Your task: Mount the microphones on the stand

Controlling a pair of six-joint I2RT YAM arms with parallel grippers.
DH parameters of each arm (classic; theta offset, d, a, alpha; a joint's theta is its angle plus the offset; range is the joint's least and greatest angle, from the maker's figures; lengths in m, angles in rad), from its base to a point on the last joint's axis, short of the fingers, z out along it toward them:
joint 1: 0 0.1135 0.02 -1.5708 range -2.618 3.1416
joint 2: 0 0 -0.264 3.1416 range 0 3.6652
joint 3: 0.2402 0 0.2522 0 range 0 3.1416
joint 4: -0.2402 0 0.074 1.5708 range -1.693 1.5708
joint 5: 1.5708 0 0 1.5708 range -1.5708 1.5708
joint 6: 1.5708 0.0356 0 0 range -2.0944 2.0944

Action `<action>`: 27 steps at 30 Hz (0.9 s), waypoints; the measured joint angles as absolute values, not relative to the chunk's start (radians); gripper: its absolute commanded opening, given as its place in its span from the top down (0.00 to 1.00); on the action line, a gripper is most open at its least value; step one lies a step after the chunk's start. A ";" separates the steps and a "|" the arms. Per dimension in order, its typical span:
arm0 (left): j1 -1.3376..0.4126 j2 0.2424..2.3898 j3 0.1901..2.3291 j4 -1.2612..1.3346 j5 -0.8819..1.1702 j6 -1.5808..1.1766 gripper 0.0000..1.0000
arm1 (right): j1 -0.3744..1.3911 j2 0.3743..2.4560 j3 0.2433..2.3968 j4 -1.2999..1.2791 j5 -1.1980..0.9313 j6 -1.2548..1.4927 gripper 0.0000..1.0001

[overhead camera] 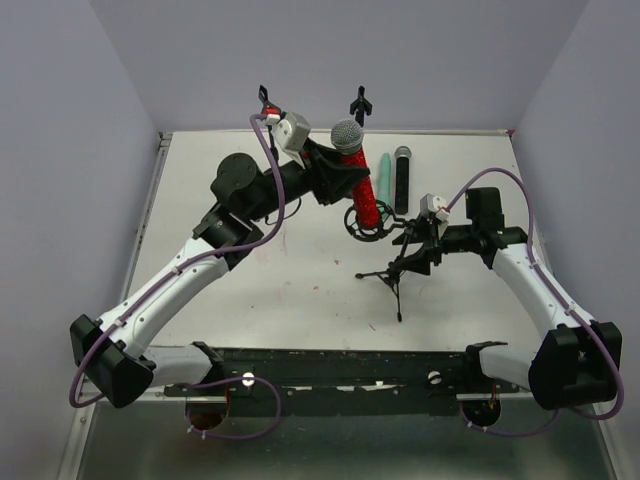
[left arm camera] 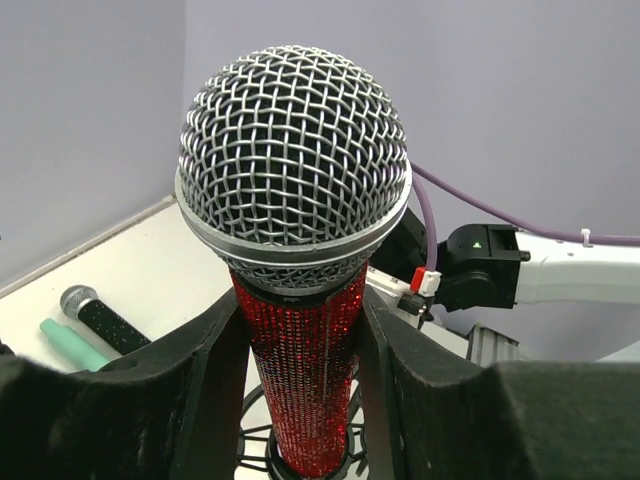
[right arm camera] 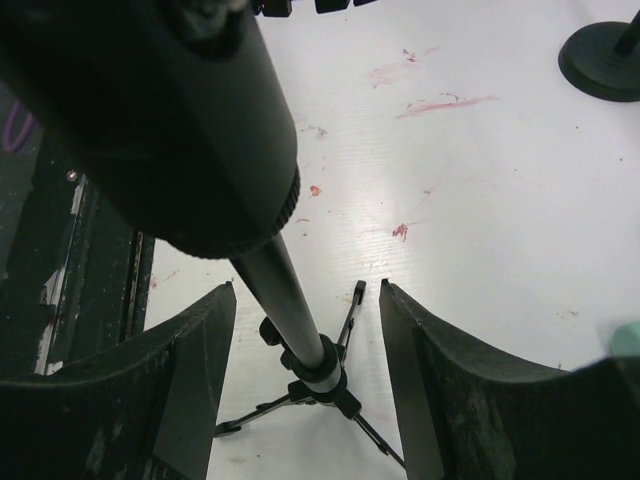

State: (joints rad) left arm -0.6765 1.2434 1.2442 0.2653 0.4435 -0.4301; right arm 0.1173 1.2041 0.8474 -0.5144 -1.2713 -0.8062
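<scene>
The red microphone with a silver mesh head stands nearly upright. Its lower end sits in the black ring mount of the tripod stand. My left gripper is shut on its red body, just under the head. The mint-green microphone and the black microphone lie side by side on the table behind the stand; both show in the left wrist view. My right gripper is open, with the stand's pole between its fingers, touching neither.
Two black clip holders stand at the table's far edge. A round black base shows at the upper right of the right wrist view. The white table has faint red smears. Grey walls enclose three sides.
</scene>
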 measured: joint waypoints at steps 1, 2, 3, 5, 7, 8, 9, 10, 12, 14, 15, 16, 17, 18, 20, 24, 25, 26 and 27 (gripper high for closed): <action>-0.685 1.240 1.239 0.269 0.432 -0.424 1.00 | 0.117 1.204 0.847 -0.514 -1.271 -0.806 0.32; -0.693 1.236 1.234 0.272 0.415 -0.413 1.00 | 0.117 1.204 0.847 -0.514 -1.271 -0.806 0.32; -0.700 1.233 1.231 0.272 0.402 -0.402 1.00 | 0.117 1.204 0.847 -0.514 -1.271 -0.807 0.32; -0.714 1.229 1.227 0.271 0.374 -0.380 1.00 | 0.117 1.204 0.847 -0.515 -1.270 -0.810 0.33; -0.732 1.224 1.222 0.271 0.346 -0.350 1.00 | 0.117 1.204 0.845 -0.515 -1.270 -0.812 0.34; -0.738 1.222 1.220 0.271 0.339 -0.342 1.00 | 0.117 1.204 0.843 -0.515 -1.269 -0.813 0.34; -0.745 1.218 1.217 0.257 0.332 -0.327 1.00 | 0.117 1.204 0.842 -0.515 -1.269 -0.813 0.35; -0.755 1.216 1.207 0.243 0.324 -0.317 1.00 | 0.117 1.204 0.840 -0.515 -1.269 -0.813 0.35; -0.778 1.220 1.188 0.226 0.290 -0.288 1.00 | 0.117 1.204 0.837 -0.515 -1.269 -0.813 0.35; -0.796 1.221 1.179 0.203 0.264 -0.262 1.00 | 0.117 1.204 0.832 -0.514 -1.267 -0.813 0.35; -0.801 1.221 1.175 0.195 0.260 -0.255 1.00 | 0.117 1.204 0.829 -0.514 -1.266 -0.813 0.36; -0.808 1.221 1.167 0.184 0.256 -0.249 1.00 | 0.117 1.204 0.827 -0.514 -1.265 -0.813 0.35; -0.812 1.222 1.157 0.178 0.255 -0.246 1.00 | 0.117 1.204 0.825 -0.514 -1.264 -0.813 0.35; -0.814 1.222 1.145 0.176 0.255 -0.246 1.00 | 0.117 1.204 0.823 -0.513 -1.264 -0.813 0.35; -0.814 1.222 1.125 0.174 0.260 -0.253 1.00 | 0.117 1.204 0.822 -0.513 -1.263 -0.813 0.35; -0.813 1.226 1.104 0.189 0.273 -0.281 1.00 | 0.117 1.204 0.822 -0.512 -1.261 -0.812 0.35; -0.813 1.226 1.095 0.200 0.274 -0.288 1.00 | 0.117 1.204 0.822 -0.512 -1.261 -0.812 0.35; -0.813 1.226 1.089 0.207 0.274 -0.293 1.00 | 0.117 1.204 0.822 -0.512 -1.261 -0.812 0.35; -0.813 1.226 1.080 0.215 0.274 -0.299 1.00 | 0.117 1.204 0.822 -0.511 -1.261 -0.812 0.35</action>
State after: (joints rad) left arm -0.8127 1.2259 1.0801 0.2153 0.2741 -0.2993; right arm 0.1173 1.2041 0.8215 -0.5114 -1.2606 -0.8124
